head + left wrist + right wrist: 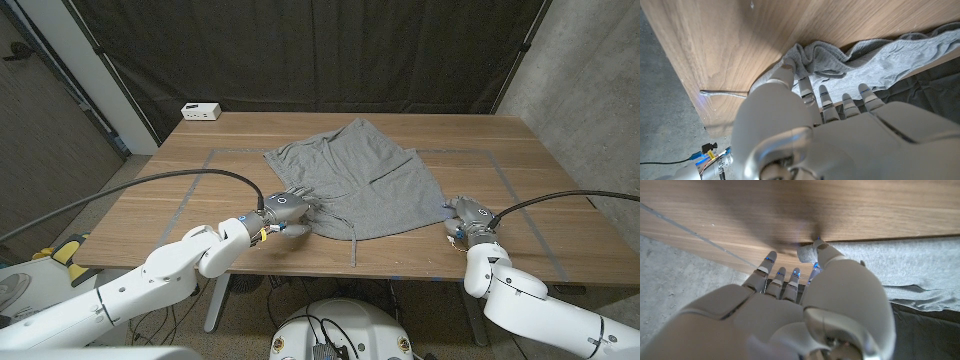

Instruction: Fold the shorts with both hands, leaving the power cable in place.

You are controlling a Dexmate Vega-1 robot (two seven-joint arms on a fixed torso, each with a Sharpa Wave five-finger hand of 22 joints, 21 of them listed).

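Observation:
The grey shorts (370, 185) lie spread on the middle of the wooden table (150, 215). My left hand (288, 208) sits on their near left corner. In the left wrist view the thumb (785, 75) rests on a bunched fold of the shorts (875, 55), with the fingers stretched out. My right hand (470, 215) is at the near right corner. In the right wrist view its thumb (825, 250) is closing on the raised tip of the shorts (910, 265). A grey drawstring (355, 245) trails from the shorts toward the table's near edge.
A white power block (201, 111) stands at the table's far left corner. Grey tape lines (190, 190) mark a rectangle around the shorts. Black curtains hang behind the table. Bare wood lies to either side of the shorts.

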